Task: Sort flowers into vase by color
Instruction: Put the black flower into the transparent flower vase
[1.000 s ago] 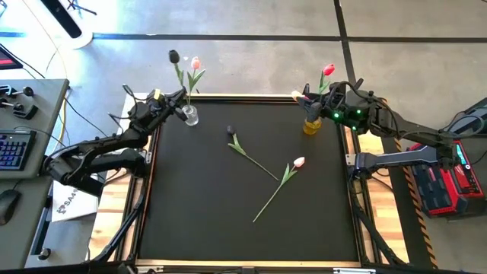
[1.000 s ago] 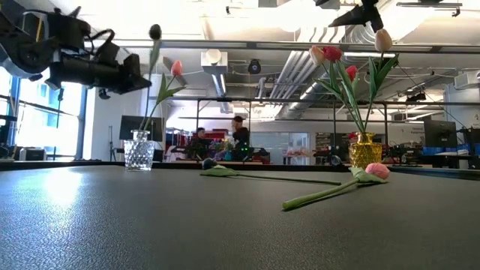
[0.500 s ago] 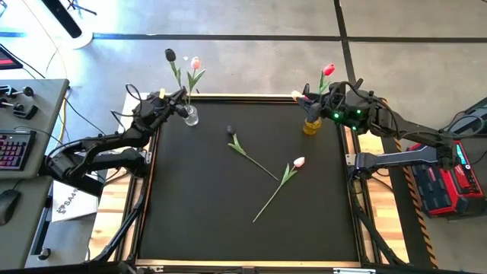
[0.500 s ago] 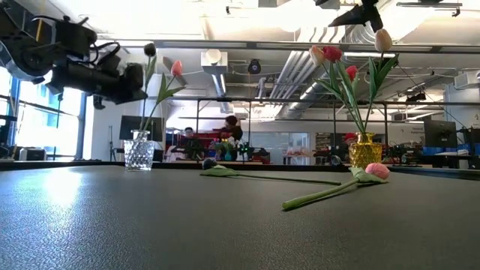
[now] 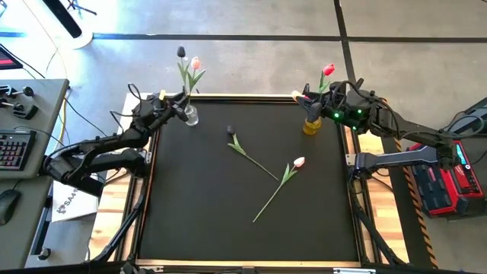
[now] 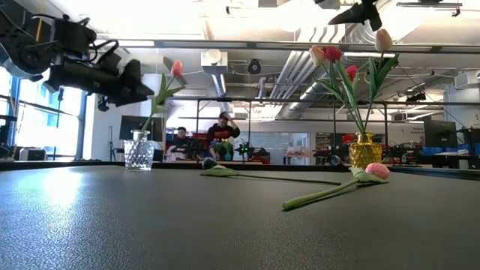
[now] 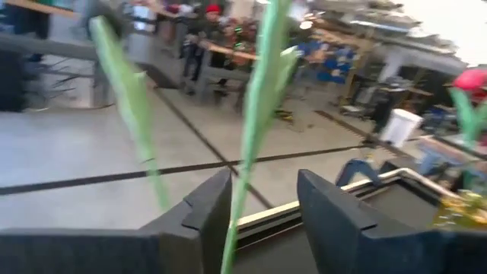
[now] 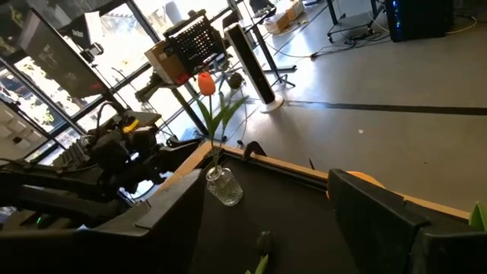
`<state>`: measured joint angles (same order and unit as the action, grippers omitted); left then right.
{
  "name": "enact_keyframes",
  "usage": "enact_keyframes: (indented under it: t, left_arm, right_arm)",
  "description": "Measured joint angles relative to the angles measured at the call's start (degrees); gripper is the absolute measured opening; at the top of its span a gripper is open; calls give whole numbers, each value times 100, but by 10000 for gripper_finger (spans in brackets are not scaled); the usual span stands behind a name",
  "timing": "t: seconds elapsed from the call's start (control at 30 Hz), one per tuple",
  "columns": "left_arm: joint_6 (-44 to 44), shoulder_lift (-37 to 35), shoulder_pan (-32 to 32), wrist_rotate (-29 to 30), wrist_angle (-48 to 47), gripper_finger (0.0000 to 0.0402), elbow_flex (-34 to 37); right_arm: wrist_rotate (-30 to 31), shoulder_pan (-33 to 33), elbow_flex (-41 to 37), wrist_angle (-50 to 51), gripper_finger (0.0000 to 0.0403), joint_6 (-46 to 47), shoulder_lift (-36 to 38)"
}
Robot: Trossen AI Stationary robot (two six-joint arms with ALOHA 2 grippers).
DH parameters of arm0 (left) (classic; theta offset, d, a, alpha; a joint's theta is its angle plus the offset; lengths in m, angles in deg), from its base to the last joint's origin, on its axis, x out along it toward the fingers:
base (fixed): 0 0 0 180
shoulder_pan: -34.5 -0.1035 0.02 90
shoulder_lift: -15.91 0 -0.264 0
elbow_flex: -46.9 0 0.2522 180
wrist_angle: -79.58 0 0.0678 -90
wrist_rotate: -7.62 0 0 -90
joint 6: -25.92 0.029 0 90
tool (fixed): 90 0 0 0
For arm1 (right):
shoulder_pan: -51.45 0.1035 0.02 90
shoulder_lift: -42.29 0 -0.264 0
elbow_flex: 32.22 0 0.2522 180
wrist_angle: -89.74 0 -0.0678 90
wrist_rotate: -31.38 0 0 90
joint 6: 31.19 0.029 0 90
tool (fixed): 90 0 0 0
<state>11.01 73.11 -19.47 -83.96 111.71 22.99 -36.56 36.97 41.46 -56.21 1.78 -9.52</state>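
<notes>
Left gripper (image 7: 262,209) open astride stem at clear vase (image 5: 190,116); retreat straight, avoid snagging leaves. Right gripper (image 8: 262,205) open, empty, beside yellow vase (image 5: 311,125)

Clear glass vase (image 5: 190,116) at the table's far left edge: upright, holding a dark-headed tulip (image 5: 181,52) and a pink-headed tulip (image 5: 195,63). Yellow vase (image 5: 312,125) at far right: holds red tulip (image 5: 328,70) and others. Loose on the mat: dark-headed tulip (image 5: 230,131) and pink-white tulip (image 5: 298,162), flat, stems nearly meeting mid-table.
</notes>
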Motion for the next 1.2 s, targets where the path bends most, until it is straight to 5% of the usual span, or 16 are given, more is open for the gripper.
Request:
enact_keyframes:
  t: [0.2, 0.47, 0.7, 0.87, 1.2]
  left_arm:
    - [-19, -543, 4, -715, -1, 157, 0]
    - [-137, -1303, 609, -1182, -140, 133, -9]
    - [-142, -1257, 1964, -794, -1271, 115, -142]
    - [-266, -1031, 2989, 207, -1901, 115, -441]
    - [-2265, 436, 3986, 1383, -2436, 114, -962]
  right_arm:
    - [-2, 0, 1, 2, 267, -11, 0]
    - [-28, -51, 0, 60, 267, -189, 0]
    - [-30, -140, 0, 60, 267, -211, 0]
    - [-98, -139, 0, 60, 267, -301, 1]
    - [-354, -138, 2, -209, 267, -96, 2]
